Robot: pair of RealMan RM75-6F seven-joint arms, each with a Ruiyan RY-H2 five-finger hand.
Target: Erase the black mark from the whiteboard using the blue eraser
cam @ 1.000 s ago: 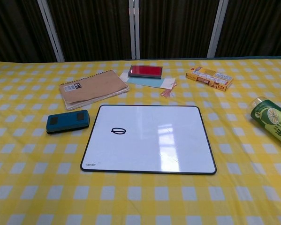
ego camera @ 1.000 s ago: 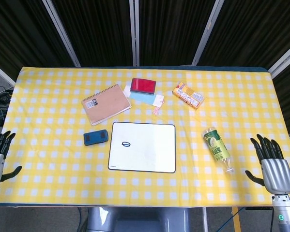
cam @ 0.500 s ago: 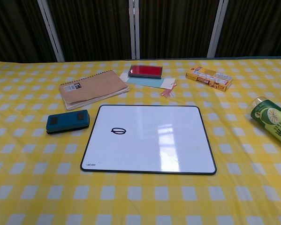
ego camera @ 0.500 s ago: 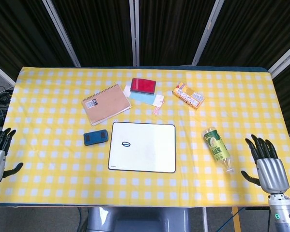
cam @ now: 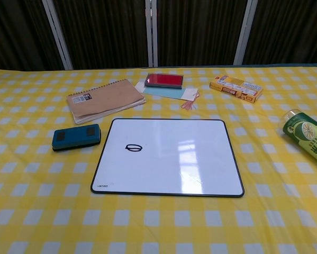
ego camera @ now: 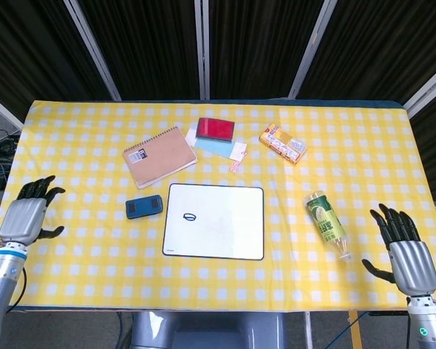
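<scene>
Yellow-checked surface carries the whiteboard at frame centre, its black mark unerased, the blue eraser just left of it, while left hand and right hand hover empty, fingers apart, at opposite lower edges.

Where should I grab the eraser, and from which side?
Grip the eraser across its narrow width, on the long edges, coming from above with the left hand, which is nearer. It lies flat, long axis roughly left-right, just left of the whiteboard, apart from it, so both edges look reachable.
</scene>
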